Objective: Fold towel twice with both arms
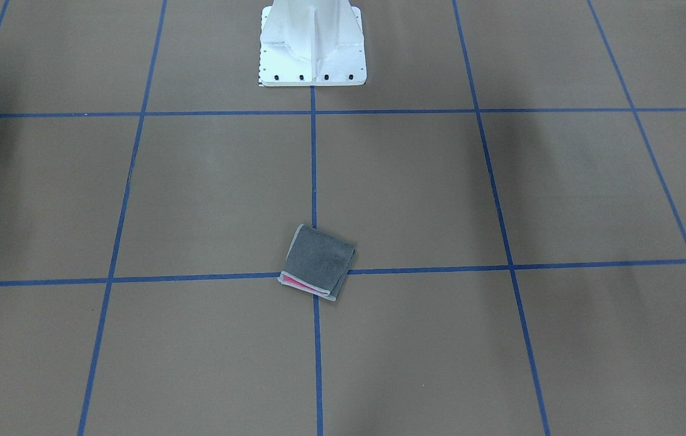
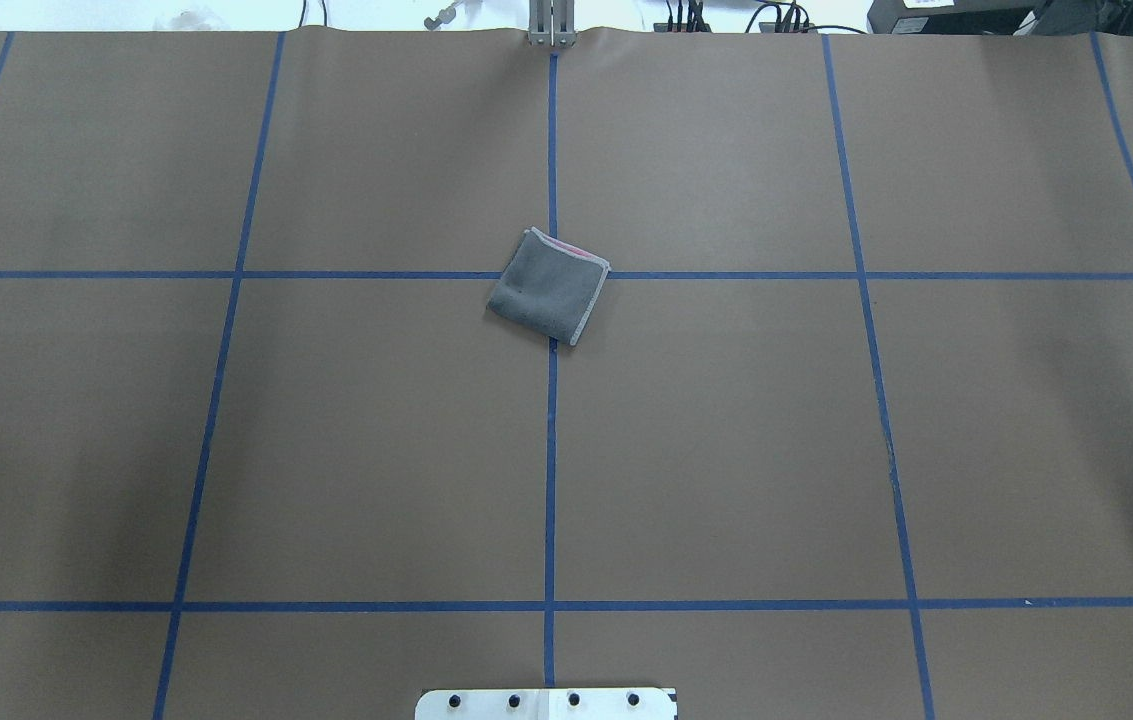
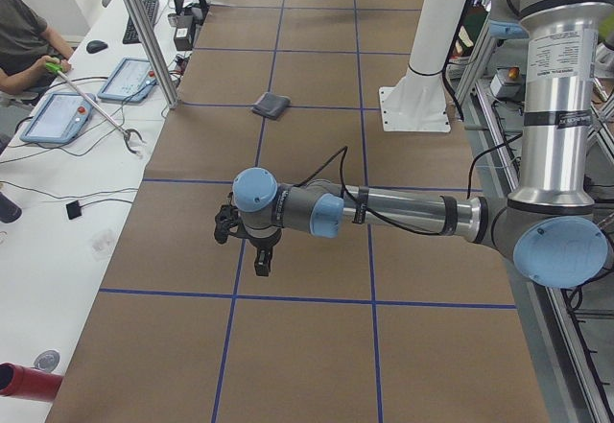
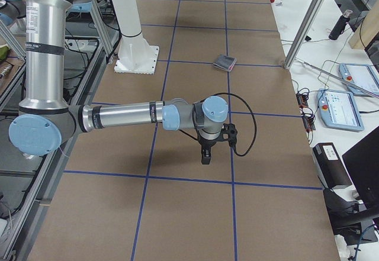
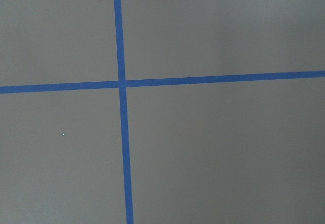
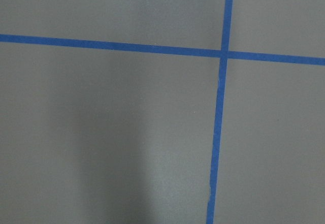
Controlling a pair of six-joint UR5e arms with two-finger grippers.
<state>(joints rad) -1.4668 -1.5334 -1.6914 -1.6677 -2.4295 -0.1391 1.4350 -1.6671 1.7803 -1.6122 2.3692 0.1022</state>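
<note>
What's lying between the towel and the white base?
Only bare table and blue tape lie between the towel and the base, clearest in the overhead view.

Towel (image 1: 318, 261), folded small, lying flat, grey face up, pink edge showing

The table (image 1: 197, 200) is covered with a brown sheet, on which a grid of large squares is marked out with blue tape lines (image 1: 313, 157). The towel (image 1: 318, 261) is laid folded into a small, slightly skewed square on a crossing of two tape lines near the middle, its dark grey face turned up, with pink and light grey edging shown along the side away from the robot. A white pedestal base (image 1: 312, 45) is fixed with a row of dark bolts at the robot's edge, on the same central line, well apart from the towel
</note>
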